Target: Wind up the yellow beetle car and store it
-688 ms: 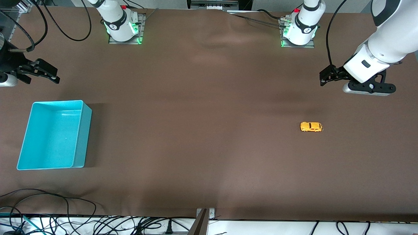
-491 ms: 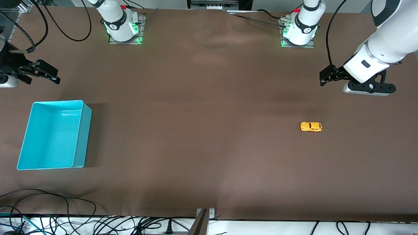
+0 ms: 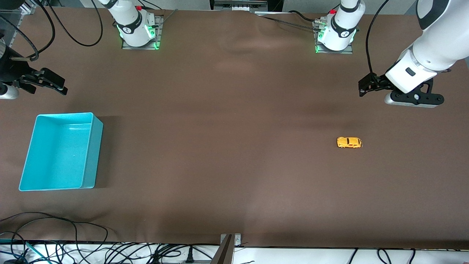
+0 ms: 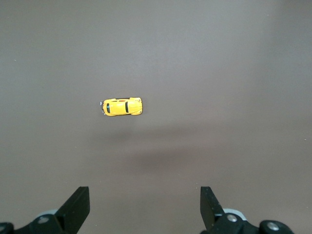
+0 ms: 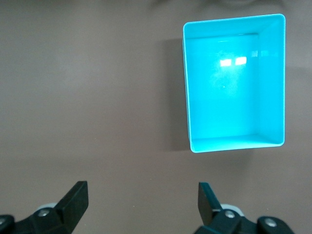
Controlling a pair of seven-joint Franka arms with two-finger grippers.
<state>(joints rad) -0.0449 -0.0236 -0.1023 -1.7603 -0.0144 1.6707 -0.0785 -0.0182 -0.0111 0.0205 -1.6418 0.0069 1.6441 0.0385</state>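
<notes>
The left claw (image 3: 366, 87) hung open over bare counter (image 3: 234, 146), the car (image 3: 349, 142) at its seven o'clock for pickup; the right claw (image 3: 55, 83), open, waited above the bin (image 3: 91, 154).

one yellow beetle car (image 3: 349, 142), one turquoise bin (image 3: 60, 151)

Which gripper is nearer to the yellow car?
Left. The left gripper hangs near the yellow beetle car; the right gripper waits near the turquoise bin.
</notes>
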